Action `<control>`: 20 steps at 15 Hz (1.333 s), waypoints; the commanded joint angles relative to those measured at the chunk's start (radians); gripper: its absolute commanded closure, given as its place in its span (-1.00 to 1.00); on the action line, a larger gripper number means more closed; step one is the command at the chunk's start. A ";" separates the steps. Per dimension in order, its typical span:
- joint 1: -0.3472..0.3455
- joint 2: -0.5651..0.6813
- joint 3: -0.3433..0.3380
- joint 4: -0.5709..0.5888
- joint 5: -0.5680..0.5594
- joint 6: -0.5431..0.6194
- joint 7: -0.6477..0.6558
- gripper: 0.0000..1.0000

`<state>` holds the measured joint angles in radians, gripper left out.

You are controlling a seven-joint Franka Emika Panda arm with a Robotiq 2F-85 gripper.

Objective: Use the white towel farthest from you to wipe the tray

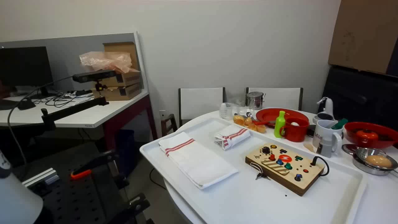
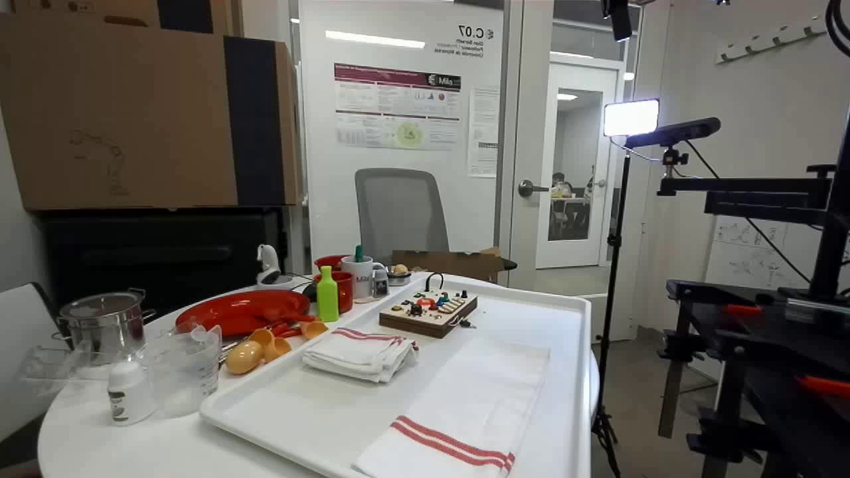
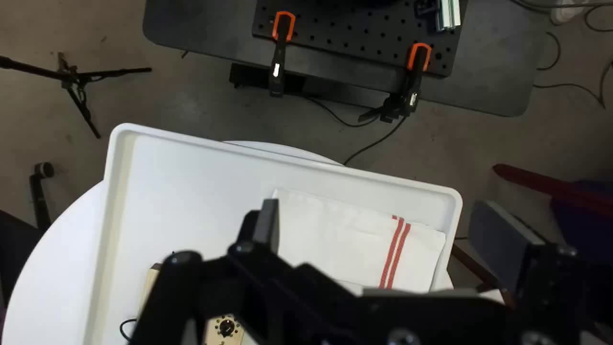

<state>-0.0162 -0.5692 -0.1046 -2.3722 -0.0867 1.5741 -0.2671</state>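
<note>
Both exterior views look across the tray (image 1: pixel 248 186) from close by, toward a wall (image 1: pixel 236 46) or a door (image 2: pixel 533 133). The wrist view looks down on the tray.

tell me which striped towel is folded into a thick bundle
The smaller white towel on the tray, the one nearer the lime-green bottle: it sits as a compact, layered stack, while the larger towel lies flat in a long rectangle.

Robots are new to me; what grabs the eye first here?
Probably the lime-green bottle, standing beside the red mug outside the rim of the big white tray. Next, on the tray, the wooden busy board dotted with colour, then the small red-striped towel, bundled nearer the bottle, and the larger striped towel lying flat.
</note>
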 commanded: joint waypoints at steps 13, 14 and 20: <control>0.027 0.060 0.017 0.018 0.050 0.036 0.004 -1.00; 0.035 0.076 0.021 0.017 0.064 0.059 0.001 -1.00; 0.067 0.245 0.107 0.030 0.037 0.339 0.093 -1.00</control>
<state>0.0424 -0.4183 -0.0399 -2.3627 -0.0285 1.7943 -0.2433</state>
